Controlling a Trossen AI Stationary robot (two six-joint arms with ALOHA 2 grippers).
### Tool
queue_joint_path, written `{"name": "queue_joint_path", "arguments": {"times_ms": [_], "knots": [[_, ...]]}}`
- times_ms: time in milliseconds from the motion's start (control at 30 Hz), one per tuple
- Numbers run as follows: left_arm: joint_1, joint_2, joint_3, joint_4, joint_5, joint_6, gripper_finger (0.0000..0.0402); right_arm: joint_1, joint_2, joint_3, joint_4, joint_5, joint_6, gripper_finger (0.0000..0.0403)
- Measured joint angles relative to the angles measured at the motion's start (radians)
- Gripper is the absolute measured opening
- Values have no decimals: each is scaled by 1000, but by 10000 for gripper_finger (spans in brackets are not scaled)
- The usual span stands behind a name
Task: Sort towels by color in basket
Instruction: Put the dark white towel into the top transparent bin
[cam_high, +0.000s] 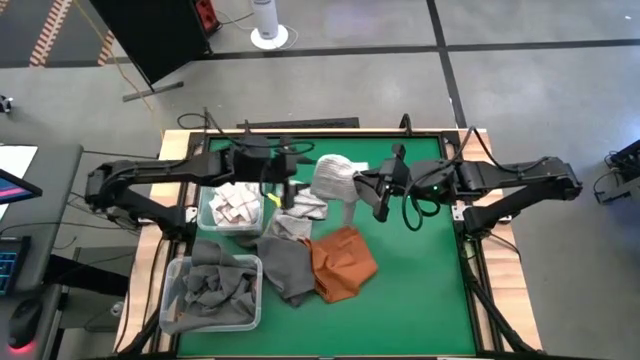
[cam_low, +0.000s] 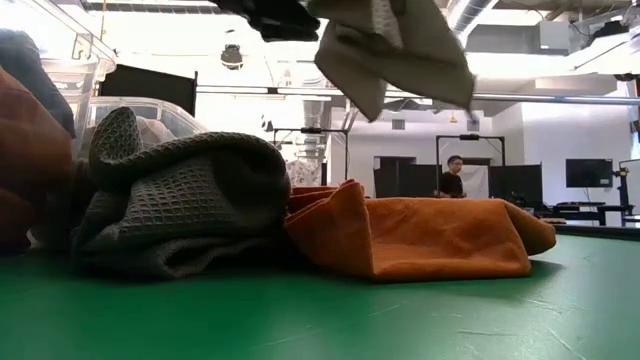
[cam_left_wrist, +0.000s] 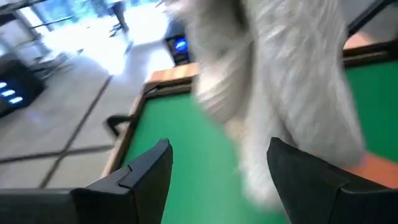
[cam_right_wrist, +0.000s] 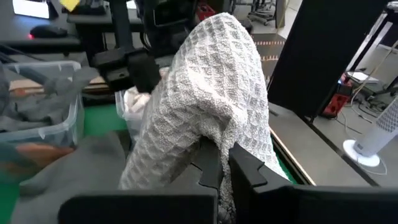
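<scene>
A white-and-grey checked towel (cam_right_wrist: 205, 106) is pinched in the closed right gripper (cam_right_wrist: 225, 163) and held up beside the spread, empty left gripper (cam_left_wrist: 217, 163), apparently for a handover toward the bins (cam_high: 208, 218).

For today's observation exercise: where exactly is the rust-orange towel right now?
In the high view, the rust-orange towel lies on the green table near the middle, right beside a dark grey towel on its left and below the white towel pinched by the right gripper.
</scene>
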Motion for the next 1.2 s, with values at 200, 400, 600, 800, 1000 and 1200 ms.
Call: {"name": "queue_joint_path", "arguments": {"times_ms": [200,400,600,800,1000,1200], "knots": [[-4,108,0,187,60,-64,251,1,43,0,62,-7,-28,30],[-5,141,-1,294,276,-93,251,9,78,0,134,-4,-46,30],[-7,131,-1,355,455,-93,251,20,103,0,253,1,-82,43],[-9,127,-2,417,468,-118,251,28,158,0,330,8,-129,43],[-9,125,-2,424,462,-130,237,24,166,0,403,12,-177,44],[-9,125,0,449,419,-134,127,23,167,0,436,11,-207,45]]}}
